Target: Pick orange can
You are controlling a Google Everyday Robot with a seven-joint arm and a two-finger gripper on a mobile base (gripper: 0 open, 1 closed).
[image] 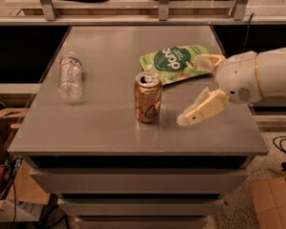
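Grey table (105, 128), centre of frame; three items on top.

Orange can (148, 98): upright, a little right of the table's middle and toward the near edge; silver top with pull tab facing up; dark curvy marks on its side; nothing touching it.

Green snack pouch (174, 63): flat, just behind and to the right of the can, apart from it.

Clear water bottle (70, 76): lying on its side at the left of the table, cap toward the far edge; well apart from the can.

Gripper (190, 90): right of centre, over the table's right part, beside the can but not in contact; pincer released, its two tan fingers (205, 109) spread wide, one reaching over the pouch's right end, the other angled down-left toward the table near the can; nothing between them.

White arm (262, 75): enters from the right edge of frame.

Cardboard box (274, 204): on the floor, lower right corner.
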